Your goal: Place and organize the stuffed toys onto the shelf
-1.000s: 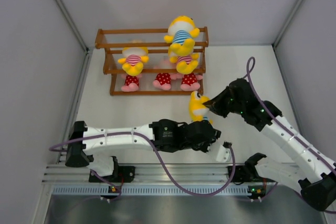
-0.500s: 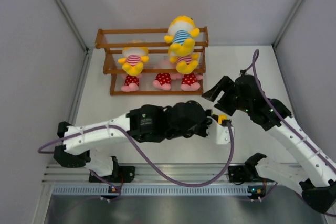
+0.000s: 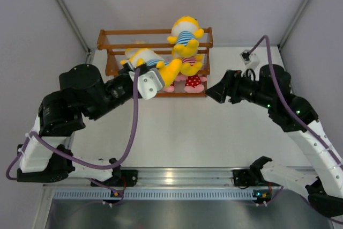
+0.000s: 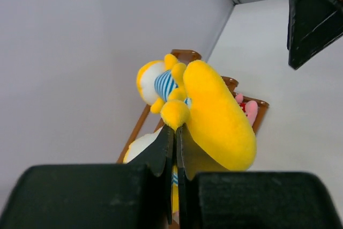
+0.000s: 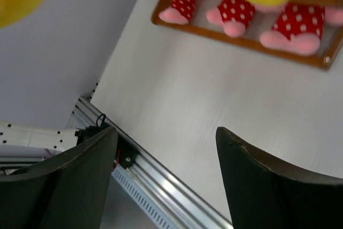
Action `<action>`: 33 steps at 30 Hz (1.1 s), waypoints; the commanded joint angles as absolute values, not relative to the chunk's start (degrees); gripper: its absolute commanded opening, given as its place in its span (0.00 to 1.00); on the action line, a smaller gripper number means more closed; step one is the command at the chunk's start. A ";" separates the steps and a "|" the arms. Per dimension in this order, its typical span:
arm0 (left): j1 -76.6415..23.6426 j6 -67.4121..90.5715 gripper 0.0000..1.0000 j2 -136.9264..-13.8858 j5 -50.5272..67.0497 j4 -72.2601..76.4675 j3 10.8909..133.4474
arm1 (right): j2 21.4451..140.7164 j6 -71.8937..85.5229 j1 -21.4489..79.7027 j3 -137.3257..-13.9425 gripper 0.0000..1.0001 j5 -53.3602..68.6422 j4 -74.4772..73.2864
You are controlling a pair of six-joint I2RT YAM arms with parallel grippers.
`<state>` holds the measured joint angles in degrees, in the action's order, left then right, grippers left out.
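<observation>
The brown wooden shelf (image 3: 110, 69) stands at the back of the table. On its top tier sits a yellow stuffed toy in a blue-striped shirt (image 3: 185, 33). A tier lower sit yellow toys in pink stripes (image 3: 188, 64), and pink toys in red dotted outfits (image 3: 194, 82) line the bottom. My left gripper (image 3: 156, 71) is raised in front of the shelf's middle tier, shut on a limb of another yellow, blue-striped toy (image 3: 169, 71) (image 4: 220, 116), which lies sideways. My right gripper (image 3: 211, 94) (image 5: 166, 132) hovers open and holds nothing, just right of the shelf's lower corner.
Grey walls close in the white table (image 3: 177, 132) on three sides. The left arm's purple cable (image 3: 134, 122) loops over the table's left side. An aluminium rail (image 3: 177, 178) with the arm bases runs along the near edge. In the right wrist view the dotted legs (image 5: 236, 12) rest on the bottom shelf rail (image 5: 241, 37).
The right gripper let go of the yellow toy, opened and rose. The left gripper shut on the toy and carried it from mid-table up to the shelf front.
</observation>
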<state>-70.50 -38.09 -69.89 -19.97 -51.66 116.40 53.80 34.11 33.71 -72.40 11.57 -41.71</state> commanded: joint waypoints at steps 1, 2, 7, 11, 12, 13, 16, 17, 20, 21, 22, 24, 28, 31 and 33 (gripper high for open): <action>-68.04 -39.37 0.00 -69.44 -21.62 -52.03 119.44 | 54.92 17.51 34.72 -83.56 0.74 19.23 -32.36; -67.59 -39.90 0.00 -69.09 -22.14 -52.03 120.49 | 55.89 16.19 34.72 -87.24 0.77 22.47 -30.78; -63.91 -39.29 0.00 -68.12 -21.19 -52.56 122.52 | 69.32 13.53 34.89 -102.54 0.83 36.02 -24.53; -61.18 -37.18 0.00 -66.98 -19.08 -53.70 122.35 | 79.87 14.67 36.47 -115.63 0.87 40.34 -21.72; -60.65 -36.74 0.00 -66.89 -18.64 -53.88 122.34 | 82.94 16.77 37.08 -116.53 0.88 40.43 -20.66; -59.77 -36.56 0.00 -66.80 -17.76 -54.14 122.00 | 84.36 18.01 37.35 -117.15 0.90 41.21 -19.26; -58.54 -35.77 0.00 -66.53 -16.79 -54.58 121.64 | 88.58 22.67 38.75 -117.42 0.96 42.27 -13.11; -58.27 -35.51 0.00 -66.45 -16.70 -54.58 121.64 | 90.42 23.11 40.41 -117.60 0.99 42.36 -11.36; -57.83 -35.42 0.00 -66.45 -16.26 -54.84 121.64 | 93.50 23.46 43.41 -118.30 0.99 42.80 -9.15; -57.75 -35.42 0.00 -66.45 -16.26 -55.02 121.64 | 94.04 24.60 43.94 -118.21 0.99 43.50 -8.10; -57.66 -35.51 0.00 -66.45 -16.26 -55.11 121.64 | 94.65 25.39 44.21 -118.13 0.99 45.59 -6.87; -57.57 -35.60 0.00 -66.18 -16.52 -55.11 121.38 | 95.79 26.54 45.43 -118.04 1.00 48.59 -5.37; -57.39 -35.77 0.00 -65.74 -16.61 -55.37 120.76 | 94.93 23.82 47.28 -115.67 0.99 51.67 -5.54; -57.39 -35.95 0.00 -65.39 -16.52 -55.46 120.32 | 93.34 24.08 47.37 -113.21 0.99 52.64 -2.48; -57.39 -36.12 0.00 -65.22 -16.17 -55.90 119.89 | 93.08 25.39 47.46 -113.20 0.99 54.31 -0.98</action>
